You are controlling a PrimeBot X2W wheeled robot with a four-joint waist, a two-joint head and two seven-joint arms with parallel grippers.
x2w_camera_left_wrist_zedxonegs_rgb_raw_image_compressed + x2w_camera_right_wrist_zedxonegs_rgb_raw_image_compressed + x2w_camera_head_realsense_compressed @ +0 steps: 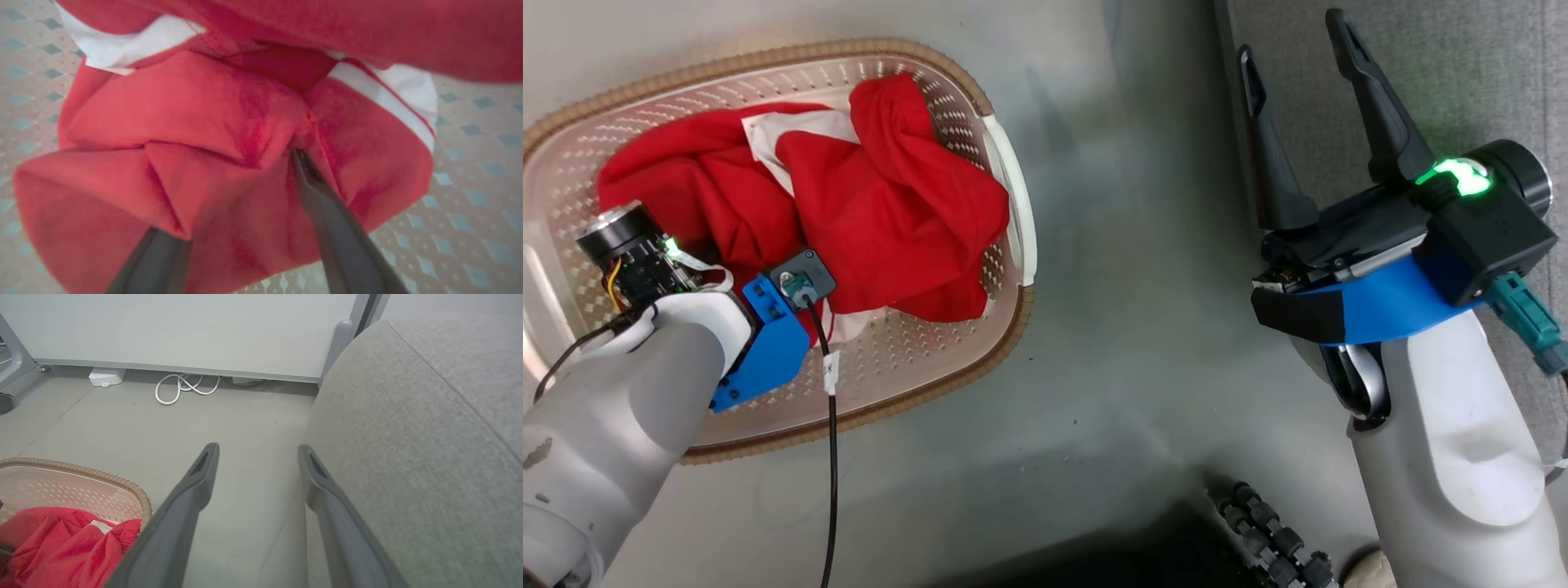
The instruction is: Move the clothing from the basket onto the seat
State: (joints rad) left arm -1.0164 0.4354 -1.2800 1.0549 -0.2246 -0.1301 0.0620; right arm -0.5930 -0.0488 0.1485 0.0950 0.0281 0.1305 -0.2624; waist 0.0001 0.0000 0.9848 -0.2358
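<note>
The cream basket [915,359] with a brown rim sits on the floor at the left. The red clothing [890,204] lies bunched inside it, with white trim [800,131] showing near the top. My left arm reaches into the basket. In the left wrist view my left gripper [253,153] is open and pushed into the red fabric [184,122]. A fold drapes over the left finger and hides its tip. My right gripper [1292,41] hangs open and holds nothing. It hangs at the edge of the light-grey seat [1462,73], well right of the basket.
Bare grey floor [1127,286] separates the basket from the seat [408,437]. A black cable [832,457] hangs from my left wrist over the basket rim. A coiled white cord [184,386] and a white box [106,375] lie by the far wall. A dark ribbed part [1274,539] sits at the bottom.
</note>
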